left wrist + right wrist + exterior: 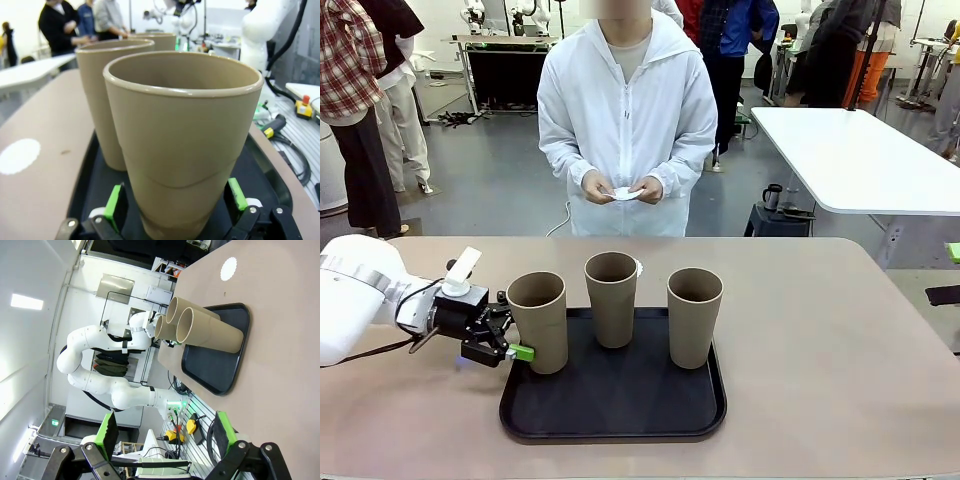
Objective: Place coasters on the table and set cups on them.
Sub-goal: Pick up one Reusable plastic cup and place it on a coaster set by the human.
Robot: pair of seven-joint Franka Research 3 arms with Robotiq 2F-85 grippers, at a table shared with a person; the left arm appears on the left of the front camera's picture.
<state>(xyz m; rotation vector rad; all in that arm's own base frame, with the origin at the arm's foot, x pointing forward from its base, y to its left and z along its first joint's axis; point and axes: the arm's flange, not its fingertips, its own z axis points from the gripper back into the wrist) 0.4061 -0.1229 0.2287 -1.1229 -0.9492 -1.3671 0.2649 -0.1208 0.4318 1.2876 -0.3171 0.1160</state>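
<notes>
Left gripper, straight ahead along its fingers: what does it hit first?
The nearest cup, leftmost on the tray. It stands between the left gripper's open fingers, so almost no travel is left. A second cup stands behind it.

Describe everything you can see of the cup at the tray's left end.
The left cup is a tall tapered tumbler, matte tan-brown, handleless, with a thin rim and a faint ring low on its wall. Empty as far as shows, it stands upright on the black tray, between the left end effector's open green pads, slim gaps either side.
</notes>
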